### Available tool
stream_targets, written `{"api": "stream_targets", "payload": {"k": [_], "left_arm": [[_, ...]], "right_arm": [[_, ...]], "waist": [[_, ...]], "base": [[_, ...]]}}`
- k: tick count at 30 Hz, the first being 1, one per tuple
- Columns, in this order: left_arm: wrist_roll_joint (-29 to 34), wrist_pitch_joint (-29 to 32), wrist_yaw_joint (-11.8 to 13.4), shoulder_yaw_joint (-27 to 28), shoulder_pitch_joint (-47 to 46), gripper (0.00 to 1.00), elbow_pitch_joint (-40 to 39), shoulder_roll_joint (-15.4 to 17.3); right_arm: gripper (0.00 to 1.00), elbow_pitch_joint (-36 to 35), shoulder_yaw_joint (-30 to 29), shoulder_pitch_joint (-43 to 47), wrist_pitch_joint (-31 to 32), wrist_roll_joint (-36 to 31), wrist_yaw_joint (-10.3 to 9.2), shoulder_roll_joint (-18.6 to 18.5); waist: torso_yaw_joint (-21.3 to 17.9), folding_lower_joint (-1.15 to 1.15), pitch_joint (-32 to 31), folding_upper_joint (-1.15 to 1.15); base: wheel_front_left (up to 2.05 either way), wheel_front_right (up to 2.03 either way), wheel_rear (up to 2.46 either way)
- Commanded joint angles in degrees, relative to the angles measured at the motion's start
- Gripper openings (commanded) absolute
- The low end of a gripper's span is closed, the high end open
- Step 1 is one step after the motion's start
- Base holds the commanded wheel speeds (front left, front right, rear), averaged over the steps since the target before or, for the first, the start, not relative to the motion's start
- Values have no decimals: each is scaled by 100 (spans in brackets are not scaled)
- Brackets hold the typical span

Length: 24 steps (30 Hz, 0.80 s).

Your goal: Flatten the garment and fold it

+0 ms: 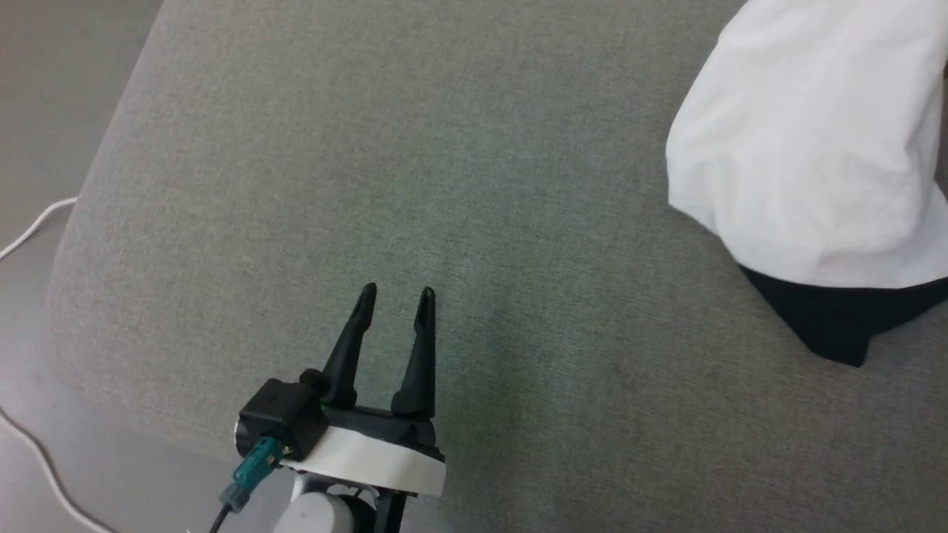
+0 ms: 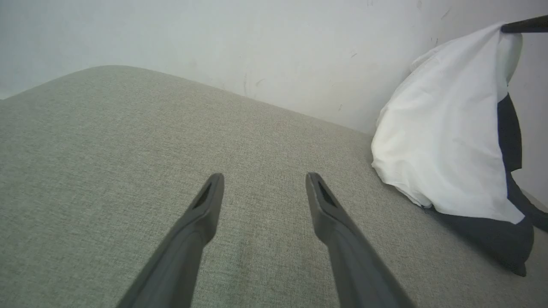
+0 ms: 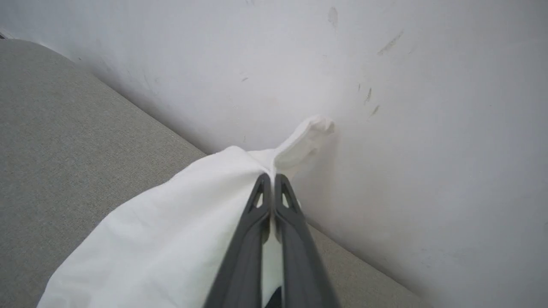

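The garment (image 1: 807, 148), white with a black sleeve part at its lower edge, hangs lifted at the head view's right edge, its bottom touching the grey cushion. In the right wrist view my right gripper (image 3: 270, 177) is shut on a fold of the garment (image 3: 180, 231), with a white tip of cloth sticking out past the fingertips. The left wrist view has the garment (image 2: 445, 137) draped from a dark finger at the top right. My left gripper (image 1: 396, 296) is open over bare cushion, well left of the garment, nothing between its fingers (image 2: 205, 205).
The grey fabric cushion (image 1: 415, 185) spans the work area, its rounded edge at the left. A pale wall (image 3: 385, 107) stands close behind the garment. A white cable (image 1: 33, 226) lies on the floor at the left.
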Motion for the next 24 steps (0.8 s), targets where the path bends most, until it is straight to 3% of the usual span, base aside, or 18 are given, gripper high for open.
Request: {"api": "stream_targets", "payload": {"k": [1, 9, 11, 12, 24], "left_arm": [[-54, -27, 38, -57, -89, 100, -13, -21], [-203, -27, 133, -402, -336, 100, 17, -21], [-203, -27, 160, -424, -377, 100, 34, -21], [-196, -27, 166, -427, -395, 100, 44, -21], [-30, -27, 98, -171, -271, 100, 233, -21]], "right_arm": [[0, 195, 64, -50, -63, -83, -6, -15], [0, 1170, 96, 204, -390, -303, -6, -2], [49, 1304, 113, 276, -429, -359, -6, 7], [100, 1344, 120, 297, -465, -364, -6, 20], [100, 1076, -7, 600, -1185, 367, -6, 205]], "waist": [[246, 0, 273, 0], [514, 0, 632, 0], [502, 0, 649, 0], [480, 0, 644, 0], [-21, 0, -125, 0]], "base": [[0, 0, 0], [0, 0, 0], [0, 0, 0], [0, 0, 0], [0, 0, 0]]}}
